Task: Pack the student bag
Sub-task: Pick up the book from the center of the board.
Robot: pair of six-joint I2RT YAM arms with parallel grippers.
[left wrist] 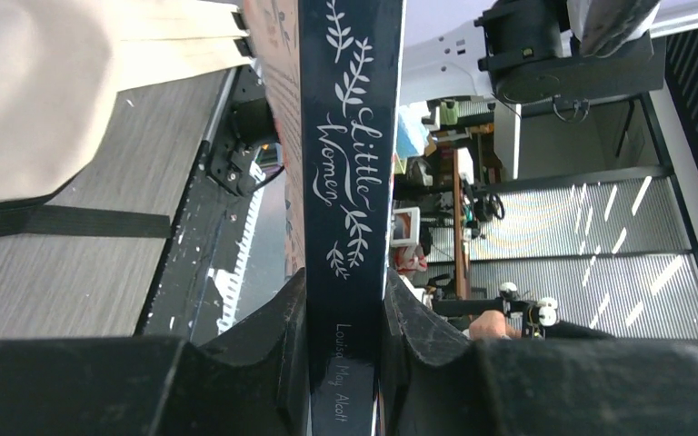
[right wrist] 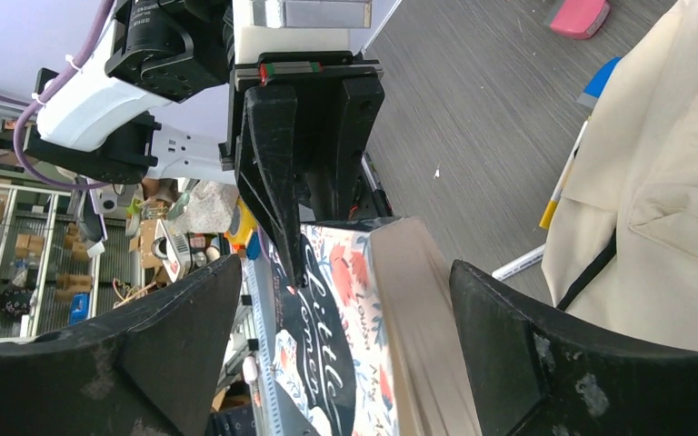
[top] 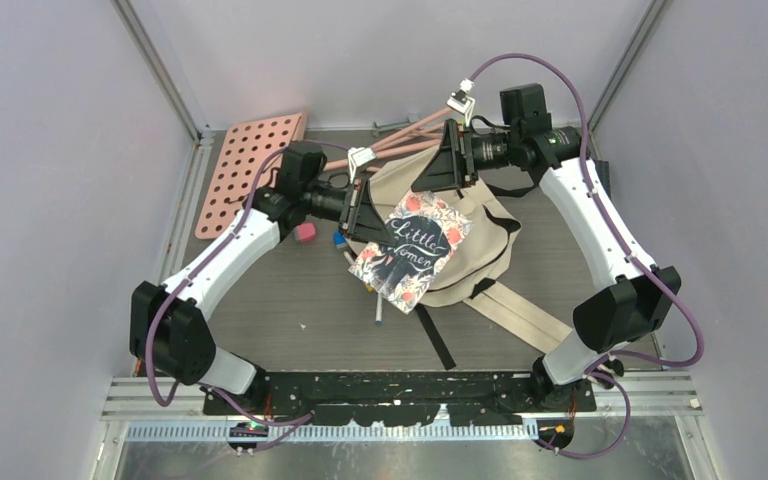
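The student bag (top: 485, 245) lies flat in the middle of the table, cream cloth with black straps; it also shows as the bag (left wrist: 27, 91) and the bag (right wrist: 663, 182). A "Little Women" book (top: 412, 248) hangs tilted over the bag's left part. My left gripper (top: 374, 220) is shut on the book's spine (left wrist: 350, 136), one finger on each cover, in the left wrist view (left wrist: 345, 304). My right gripper (top: 440, 178) stands wide open at the book's far corner. The book (right wrist: 373, 309) sits between its spread fingers (right wrist: 509, 336) without touching them.
A pink perforated board (top: 250, 165) leans at the back left, and pink rods (top: 410, 135) lie behind the bag. A pink eraser (top: 304, 232), a blue-capped item (top: 340, 240) and pens (top: 377, 310) lie left of the bag. Black and beige straps (top: 505, 305) trail toward the front.
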